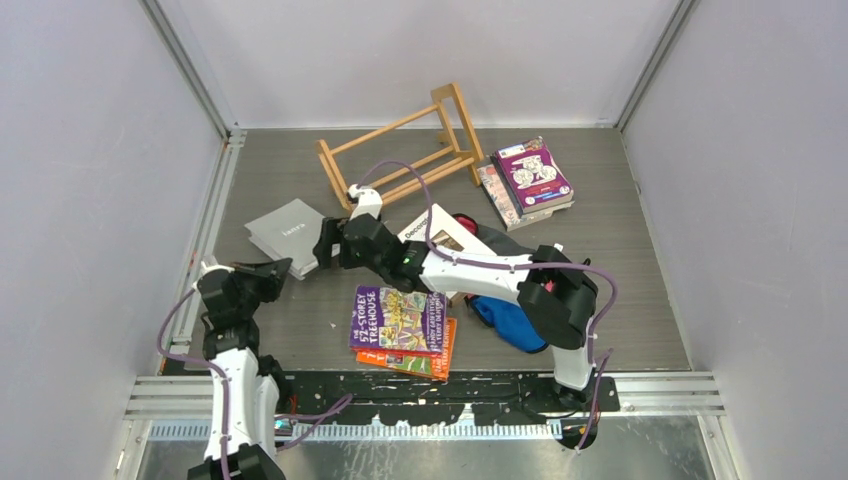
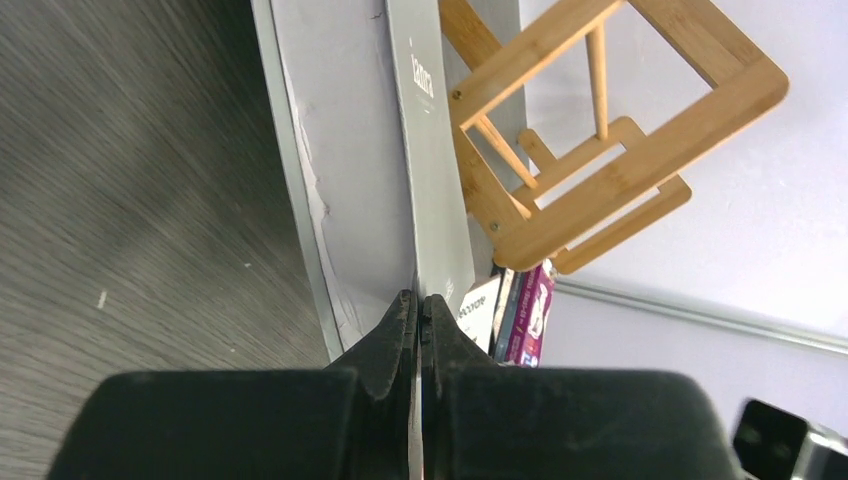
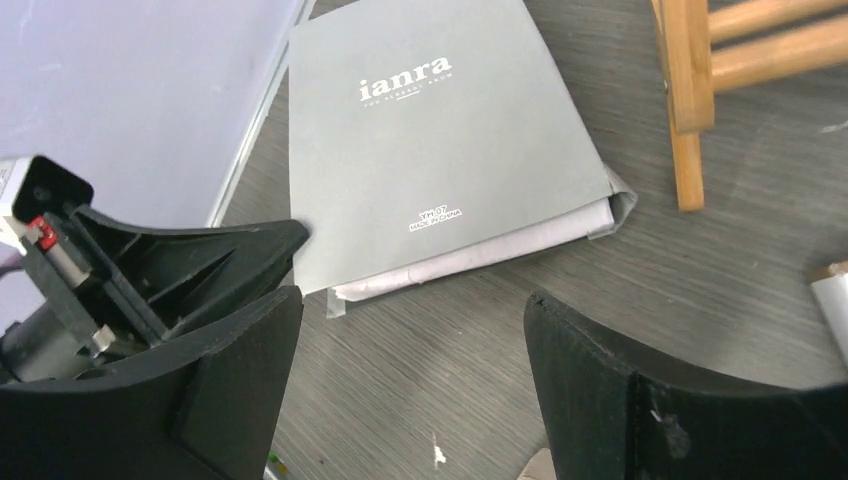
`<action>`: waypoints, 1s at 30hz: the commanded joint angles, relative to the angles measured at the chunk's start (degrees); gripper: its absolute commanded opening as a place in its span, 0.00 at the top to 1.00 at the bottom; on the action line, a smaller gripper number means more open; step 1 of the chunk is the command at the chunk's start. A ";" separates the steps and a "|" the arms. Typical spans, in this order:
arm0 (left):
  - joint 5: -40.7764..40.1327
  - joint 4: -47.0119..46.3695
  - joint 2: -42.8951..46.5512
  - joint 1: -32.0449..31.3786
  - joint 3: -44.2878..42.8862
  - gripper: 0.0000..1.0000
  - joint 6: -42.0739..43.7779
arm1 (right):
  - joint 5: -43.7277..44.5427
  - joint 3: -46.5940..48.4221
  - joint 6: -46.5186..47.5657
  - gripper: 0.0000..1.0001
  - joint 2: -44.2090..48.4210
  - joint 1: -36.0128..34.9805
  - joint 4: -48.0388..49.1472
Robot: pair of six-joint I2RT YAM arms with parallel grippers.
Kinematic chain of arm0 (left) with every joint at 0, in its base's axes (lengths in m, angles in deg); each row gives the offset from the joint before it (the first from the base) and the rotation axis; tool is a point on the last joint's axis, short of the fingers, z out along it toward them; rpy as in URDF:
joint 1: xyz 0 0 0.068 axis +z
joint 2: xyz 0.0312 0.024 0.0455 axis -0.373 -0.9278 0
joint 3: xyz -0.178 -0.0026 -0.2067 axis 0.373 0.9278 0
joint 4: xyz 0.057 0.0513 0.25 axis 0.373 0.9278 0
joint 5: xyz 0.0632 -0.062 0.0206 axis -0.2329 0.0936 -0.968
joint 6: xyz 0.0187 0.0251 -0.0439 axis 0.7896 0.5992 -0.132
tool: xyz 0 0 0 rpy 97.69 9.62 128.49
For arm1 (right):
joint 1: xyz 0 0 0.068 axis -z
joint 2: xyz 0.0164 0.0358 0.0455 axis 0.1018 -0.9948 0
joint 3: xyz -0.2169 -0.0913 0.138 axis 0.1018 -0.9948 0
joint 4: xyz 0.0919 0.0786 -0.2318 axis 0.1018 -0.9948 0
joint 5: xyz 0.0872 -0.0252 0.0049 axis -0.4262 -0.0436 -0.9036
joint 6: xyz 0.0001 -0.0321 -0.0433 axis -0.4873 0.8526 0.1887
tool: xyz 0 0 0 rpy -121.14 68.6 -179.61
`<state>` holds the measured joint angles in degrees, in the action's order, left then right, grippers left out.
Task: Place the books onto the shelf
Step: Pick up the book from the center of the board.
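Nearest the arm bases, a purple Treehouse paperback (image 1: 398, 318) is lying face up on an orange book (image 1: 432, 362), both flat on the table (image 1: 630, 260). Just right of them, a blue cloth (image 1: 508, 320) is sitting partly under the right arm. On the near left, the left gripper (image 1: 276, 268) is clenching its fingers (image 2: 400, 325) tight on the near corner of the grey book (image 1: 288, 232). In the left wrist view, the thin cover edge is running straight into the seam between them. That book is held up off the table at the left, its "ianra" cover facing up and its pale pages showing along the near edge. The right gripper (image 3: 412, 310) is hovering over the bare table beside that same edge, its jaws spread wide and grasping nothing. Behind the right forearm, the white-and-brown Decorate book (image 1: 438, 226) is lying partly hidden, with a red cloth (image 1: 465, 221) touching its right side. Farther back, the shelf (image 1: 384, 124) is sitting askew near the rear wall, holding no books, its right end angling toward the back. At the far right, a purple-covered book (image 1: 535, 175) is resting on top of a small stack, with a pink-floral one (image 1: 495, 195) poking out on the left.
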<state>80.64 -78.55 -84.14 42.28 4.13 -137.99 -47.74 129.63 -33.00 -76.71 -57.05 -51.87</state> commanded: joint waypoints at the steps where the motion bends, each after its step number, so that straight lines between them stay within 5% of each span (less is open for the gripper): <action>1: 3.37 -1.70 2.53 -1.40 -1.87 1.00 -2.32 | 1.72 -3.71 -13.32 0.14 2.53 1.07 7.08; 18: 3.62 4.59 7.06 -4.23 -4.35 1.00 0.78 | -4.07 -10.18 -25.84 0.11 2.85 4.28 9.83; 30: 3.57 5.60 7.95 -4.26 -4.76 1.00 1.86 | -3.67 -18.17 -23.70 0.11 9.39 5.99 10.66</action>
<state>82.14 -71.41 -77.19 38.35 2.14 -137.16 -51.87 111.40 -57.09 -71.44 -51.92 -44.01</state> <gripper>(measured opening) 0.006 0.890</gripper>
